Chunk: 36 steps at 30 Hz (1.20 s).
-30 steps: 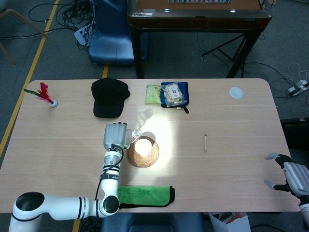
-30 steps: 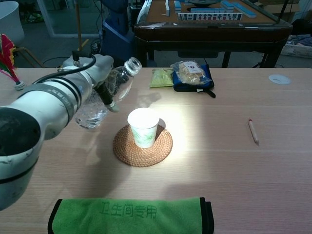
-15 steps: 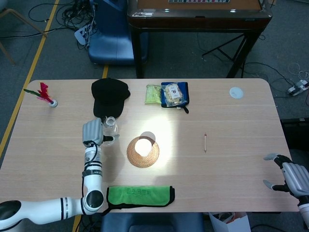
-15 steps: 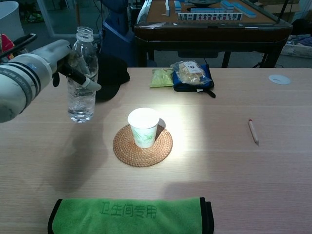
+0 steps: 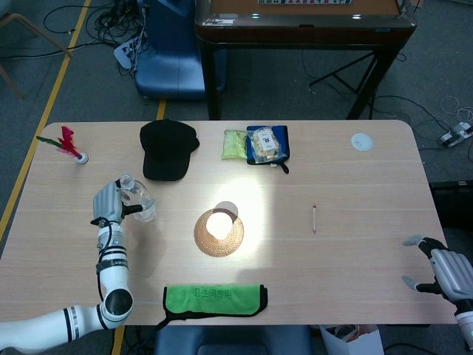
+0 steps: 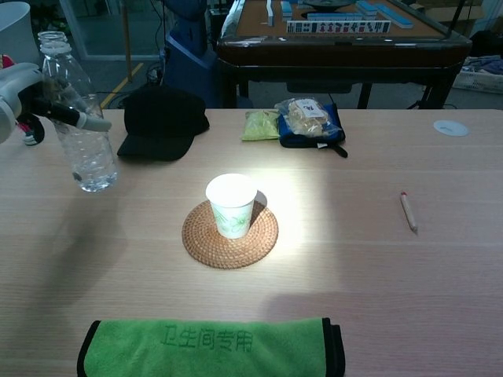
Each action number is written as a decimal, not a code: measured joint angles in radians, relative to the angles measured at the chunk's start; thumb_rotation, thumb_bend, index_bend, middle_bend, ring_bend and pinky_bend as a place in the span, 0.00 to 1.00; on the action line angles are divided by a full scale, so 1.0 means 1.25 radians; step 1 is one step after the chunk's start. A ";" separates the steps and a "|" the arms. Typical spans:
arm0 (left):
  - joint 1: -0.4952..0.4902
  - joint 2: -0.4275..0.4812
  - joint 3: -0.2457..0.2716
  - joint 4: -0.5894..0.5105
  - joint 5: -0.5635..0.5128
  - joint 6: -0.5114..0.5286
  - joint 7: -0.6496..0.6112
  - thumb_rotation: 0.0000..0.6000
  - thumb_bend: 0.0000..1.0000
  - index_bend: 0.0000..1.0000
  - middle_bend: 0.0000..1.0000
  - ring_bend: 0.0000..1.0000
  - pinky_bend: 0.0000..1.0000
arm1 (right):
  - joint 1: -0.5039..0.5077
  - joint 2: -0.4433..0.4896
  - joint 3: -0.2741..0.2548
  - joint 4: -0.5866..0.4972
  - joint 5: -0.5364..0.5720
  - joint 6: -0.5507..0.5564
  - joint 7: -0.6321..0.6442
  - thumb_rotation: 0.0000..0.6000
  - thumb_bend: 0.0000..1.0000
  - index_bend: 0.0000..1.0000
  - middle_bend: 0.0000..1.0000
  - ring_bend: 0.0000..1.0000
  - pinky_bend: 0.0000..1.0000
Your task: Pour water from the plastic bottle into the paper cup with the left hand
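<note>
A clear plastic bottle without a cap is held nearly upright in the air over the table's left, a little water in its bottom; it also shows in the head view as the bottle. My left hand grips it from the left side, fingers wrapped round its middle. The white paper cup sits on a round woven coaster in the middle, well right of the bottle; from above the cup is a bright disc. My right hand hovers open at the table's near right corner.
A black cap lies behind the bottle. Snack packets on a blue pouch are at the back centre. A green cloth lies at the near edge, a pencil to the right, a white lid far right, a feathered shuttlecock far left.
My left hand has carried the bottle leftward away from the cup, tipping it from tilted over the cup back to upright. The right hand has stayed put.
</note>
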 measured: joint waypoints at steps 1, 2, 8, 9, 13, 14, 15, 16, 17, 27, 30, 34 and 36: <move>0.006 0.002 0.005 0.003 0.003 -0.003 -0.011 1.00 0.00 0.66 0.79 0.58 0.70 | 0.000 -0.001 0.000 0.000 0.000 0.000 -0.001 1.00 0.20 0.30 0.22 0.19 0.37; 0.009 0.003 0.009 0.005 0.005 -0.004 -0.018 1.00 0.00 0.66 0.79 0.58 0.70 | 0.000 -0.001 0.000 0.000 0.001 -0.001 -0.003 1.00 0.20 0.30 0.22 0.19 0.37; 0.028 -0.001 0.038 0.026 0.042 -0.009 -0.067 1.00 0.00 0.66 0.79 0.58 0.70 | 0.001 -0.003 -0.001 0.000 0.002 -0.002 -0.007 1.00 0.20 0.30 0.22 0.19 0.37; 0.030 -0.003 0.043 0.030 0.048 -0.010 -0.074 1.00 0.00 0.66 0.79 0.58 0.70 | 0.001 -0.003 -0.001 -0.001 0.001 -0.001 -0.007 1.00 0.20 0.30 0.22 0.19 0.37; 0.041 -0.012 0.069 0.049 0.075 -0.015 -0.097 1.00 0.00 0.65 0.79 0.58 0.70 | 0.000 -0.001 -0.001 -0.002 0.000 0.001 -0.006 1.00 0.20 0.30 0.22 0.19 0.37; 0.042 -0.014 0.076 0.054 0.080 -0.016 -0.098 1.00 0.00 0.65 0.79 0.58 0.70 | 0.000 -0.001 -0.001 -0.002 0.000 0.001 -0.006 1.00 0.20 0.30 0.22 0.19 0.37; 0.043 -0.016 0.084 0.059 0.086 -0.017 -0.097 1.00 0.00 0.65 0.79 0.58 0.70 | 0.000 -0.001 -0.001 -0.002 0.000 0.001 -0.006 1.00 0.20 0.30 0.22 0.19 0.37; 0.045 -0.018 0.096 0.068 0.093 -0.018 -0.095 1.00 0.00 0.65 0.79 0.58 0.70 | 0.000 0.000 -0.001 -0.002 0.000 0.001 -0.006 1.00 0.20 0.30 0.22 0.19 0.37; 0.046 -0.020 0.104 0.075 0.100 -0.019 -0.095 1.00 0.00 0.65 0.79 0.58 0.70 | 0.000 0.000 -0.001 -0.003 0.000 0.001 -0.006 1.00 0.20 0.30 0.22 0.19 0.37; 0.061 -0.057 0.143 0.149 0.170 -0.028 -0.131 1.00 0.00 0.62 0.77 0.57 0.69 | -0.001 0.000 0.000 -0.002 0.001 0.002 -0.005 1.00 0.20 0.30 0.22 0.19 0.37; 0.066 -0.058 0.141 0.155 0.176 -0.032 -0.136 1.00 0.00 0.61 0.74 0.56 0.69 | 0.000 0.000 -0.001 -0.001 0.002 0.001 -0.006 1.00 0.20 0.30 0.22 0.19 0.37; 0.069 -0.054 0.139 0.152 0.163 -0.045 -0.123 1.00 0.00 0.56 0.64 0.50 0.65 | 0.001 -0.002 -0.001 -0.001 0.002 -0.001 -0.009 1.00 0.20 0.30 0.22 0.19 0.37; 0.070 -0.050 0.138 0.147 0.156 -0.054 -0.116 1.00 0.00 0.53 0.58 0.46 0.62 | 0.001 -0.002 -0.002 -0.001 0.002 -0.001 -0.010 1.00 0.20 0.30 0.22 0.19 0.37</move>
